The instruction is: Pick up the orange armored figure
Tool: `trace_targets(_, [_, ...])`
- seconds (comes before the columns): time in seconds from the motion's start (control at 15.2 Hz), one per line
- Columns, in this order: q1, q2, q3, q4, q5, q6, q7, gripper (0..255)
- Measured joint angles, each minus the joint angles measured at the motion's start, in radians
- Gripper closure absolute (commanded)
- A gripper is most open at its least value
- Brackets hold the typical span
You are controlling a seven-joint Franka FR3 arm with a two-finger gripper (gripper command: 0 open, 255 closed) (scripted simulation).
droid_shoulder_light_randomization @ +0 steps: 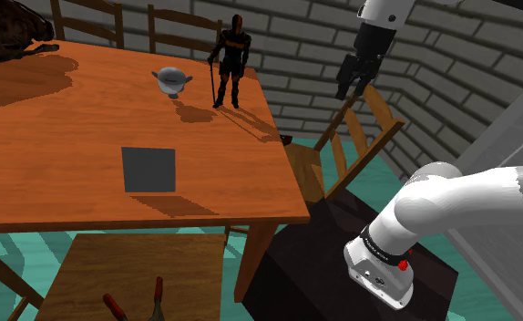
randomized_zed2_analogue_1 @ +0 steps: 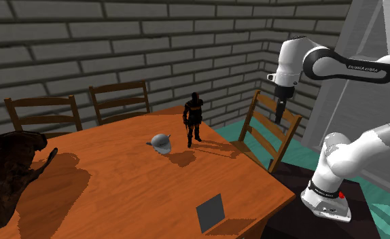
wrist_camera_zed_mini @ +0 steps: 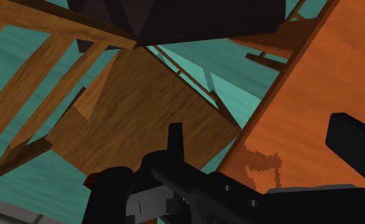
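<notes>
Ref = wooden table [droid_shoulder_light_randomization: 50,137]. Dark grey flat slab [droid_shoulder_light_randomization: 148,170] lies on table, toward the near edge. Grey bowl [droid_shoulder_light_randomization: 170,80] sits on table twd far side. Armored figure [droid_shoulder_light_randomization: 230,64], black w/ orange on face, stands upright on table just beside bowl, near the far corner on shoulder view's right. Wooden chair [droid_shoulder_light_randomization: 360,137] stands off table's right edge. Gripper [droid_shoulder_light_randomization: 349,87] hangs above chair, off table, well apart from armored figure; apart or together: apart.

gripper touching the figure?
Apart. Shoulder view: the gripper hangs in the air by the chair, beyond the table edge; the figure stands on the table, with a wide gap between them.
</notes>
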Motion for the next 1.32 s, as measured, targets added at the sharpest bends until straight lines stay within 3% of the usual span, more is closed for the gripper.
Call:
trace_targets(0.2, [-0.003, 0.028, 0.025, 0.011, 0.015, 0.027, 0.040, 0])
trace_targets(0.73, [-0.038, 0.243, 0.161, 0.143, 0.059, 0.171, 0.285, 0])
trace_targets(1.32, [-0.083, 0.557, 0.299, 0.400, -0.006, 0.285, 0.589, 0])
